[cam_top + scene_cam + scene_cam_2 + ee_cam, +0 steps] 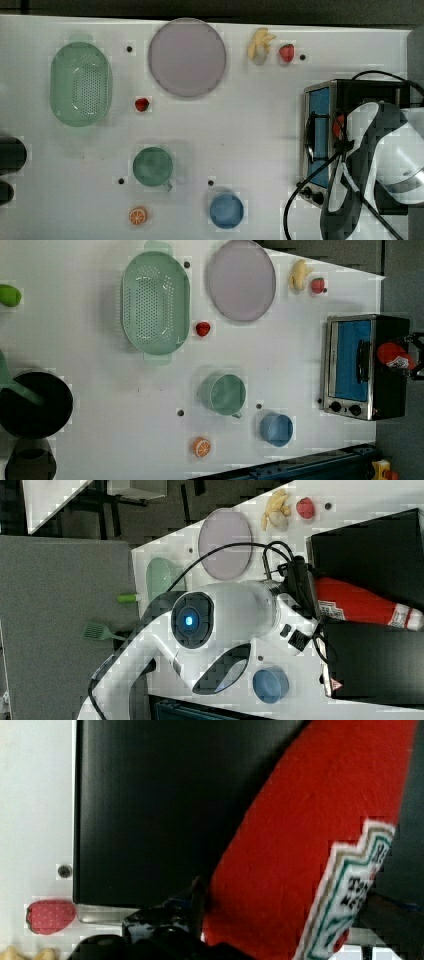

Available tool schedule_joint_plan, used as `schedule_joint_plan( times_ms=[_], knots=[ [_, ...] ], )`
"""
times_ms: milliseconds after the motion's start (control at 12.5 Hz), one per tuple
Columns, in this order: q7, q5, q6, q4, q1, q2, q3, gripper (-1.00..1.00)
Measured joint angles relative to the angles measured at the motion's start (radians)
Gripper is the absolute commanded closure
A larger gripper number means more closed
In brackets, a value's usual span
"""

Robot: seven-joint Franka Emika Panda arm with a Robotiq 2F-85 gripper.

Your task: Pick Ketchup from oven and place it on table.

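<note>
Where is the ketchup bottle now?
The ketchup bottle lies on top of the black oven in the right view, beside the open gripper.

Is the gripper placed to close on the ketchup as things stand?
Probably yes. The ketchup lies on top of the oven, nothing covering it, and the open gripper is right at the bottle's body, fingers on either side.

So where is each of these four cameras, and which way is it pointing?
Top view: overhead, looking straight down on the table; the white arm covers the oven.
Left view: high, looking down on the same table; the gripper reaches the Ketchup.
Right view: behind the arm, facing the oven.
Wrist view: on the gripper, against the Ketchup.
All four share the Ketchup and oven.
</note>
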Motion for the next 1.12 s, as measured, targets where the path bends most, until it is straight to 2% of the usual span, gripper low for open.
schedule_joint_plan(
  times_ms=[160, 240, 400, 480, 880, 1120],
  knots=[
    [0.0, -0.006, 0.005, -0.001, 0.0, 0.001, -0.017, -1.0],
    [0.0, -0.012, 0.009, 0.004, -0.006, 0.001, -0.023, -0.92],
    [0.0, -0.009, 0.009, 0.013, -0.019, 0.005, -0.021, -0.43],
    [0.0, -0.012, 0.027, 0.018, -0.019, 0.006, -0.02, -0.27],
    [0.0, 0.002, 0.016, 0.032, -0.013, 0.015, -0.03, -0.27],
    [-0.002, -0.043, -0.033, 0.064, 0.002, 0.027, -0.033, -0.27]
  ],
)
